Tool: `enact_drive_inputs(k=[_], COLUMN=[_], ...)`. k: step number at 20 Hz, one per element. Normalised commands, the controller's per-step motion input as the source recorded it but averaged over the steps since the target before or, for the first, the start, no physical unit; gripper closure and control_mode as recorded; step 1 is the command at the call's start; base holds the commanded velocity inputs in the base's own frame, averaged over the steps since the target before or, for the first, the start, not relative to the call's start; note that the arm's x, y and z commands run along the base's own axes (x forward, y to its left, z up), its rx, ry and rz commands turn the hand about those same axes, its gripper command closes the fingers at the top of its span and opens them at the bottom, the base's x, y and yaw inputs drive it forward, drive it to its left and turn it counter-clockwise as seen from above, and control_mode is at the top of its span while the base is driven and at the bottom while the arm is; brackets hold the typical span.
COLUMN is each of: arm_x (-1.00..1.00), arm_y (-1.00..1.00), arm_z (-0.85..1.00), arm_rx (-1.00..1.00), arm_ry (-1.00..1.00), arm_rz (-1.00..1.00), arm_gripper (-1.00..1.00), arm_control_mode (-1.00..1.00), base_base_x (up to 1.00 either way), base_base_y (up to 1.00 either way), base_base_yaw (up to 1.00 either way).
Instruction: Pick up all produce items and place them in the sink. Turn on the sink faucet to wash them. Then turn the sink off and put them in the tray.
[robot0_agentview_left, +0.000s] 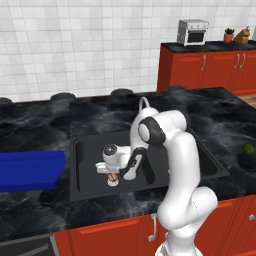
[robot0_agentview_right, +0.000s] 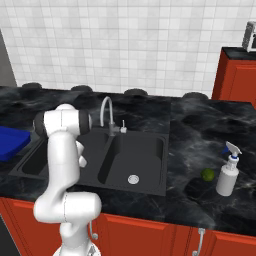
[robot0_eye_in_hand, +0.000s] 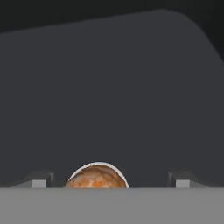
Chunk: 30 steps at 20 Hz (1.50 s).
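Observation:
The tan-brown lumpy produce item (robot0_eye_in_hand: 97, 177) lies on the round silver drain of the left basin of the black sink (robot0_agentview_left: 90, 160). My gripper (robot0_agentview_left: 113, 174) hangs straight down over it. In the hand view my gripper (robot0_eye_in_hand: 113, 180) is open, its fingertips (robot0_eye_in_hand: 41, 179) standing wide on both sides of the piece with gaps between. The dark green ball (robot0_agentview_left: 247, 148) (robot0_agentview_right: 207, 173) rests on the counter right of the sink (robot0_agentview_right: 145, 155). The silver gooseneck faucet (robot0_agentview_left: 144, 103) (robot0_agentview_right: 106, 112) rises behind the basins. The blue tray (robot0_agentview_left: 30, 170) (robot0_agentview_right: 10, 140) sits on the counter to the left.
A white spray bottle (robot0_agentview_right: 227, 172) stands just right of the green ball. My own arm arches over the sink's divider. A toaster oven (robot0_agentview_left: 193, 31) sits on the far red cabinets. Dark stools line the counter's back edge.

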Motion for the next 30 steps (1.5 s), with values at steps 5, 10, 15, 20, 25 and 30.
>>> enact_drive_inputs(k=[5,10,15,20,25,30], arm_x=[-0.06,0.00,0.00,0.00,0.00,0.00], arm_y=[0.01,0.00,0.00,0.00,0.04,0.14], arm_z=[0.40,0.60,0.68,0.74,0.80,0.82], arm_rx=[-0.01,-0.01,-0.03,-0.02,-0.01,0.00], arm_ry=[0.00,0.00,0.00,0.00,0.01,0.03], arm_rz=[0.00,0.00,-0.01,0.00,0.00,0.00], arm_gripper=[-1.00,-1.00,-1.00,-1.00,-1.00,-1.00], arm_control_mode=[-1.00,-1.00,-1.00,-1.00,-1.00,-1.00], base_base_x=[0.00,0.00,0.00,0.00,0.00,0.00], base_base_y=[0.00,0.00,0.00,0.00,0.00,0.00], base_base_yaw=[0.00,0.00,0.00,0.00,0.00,0.00])
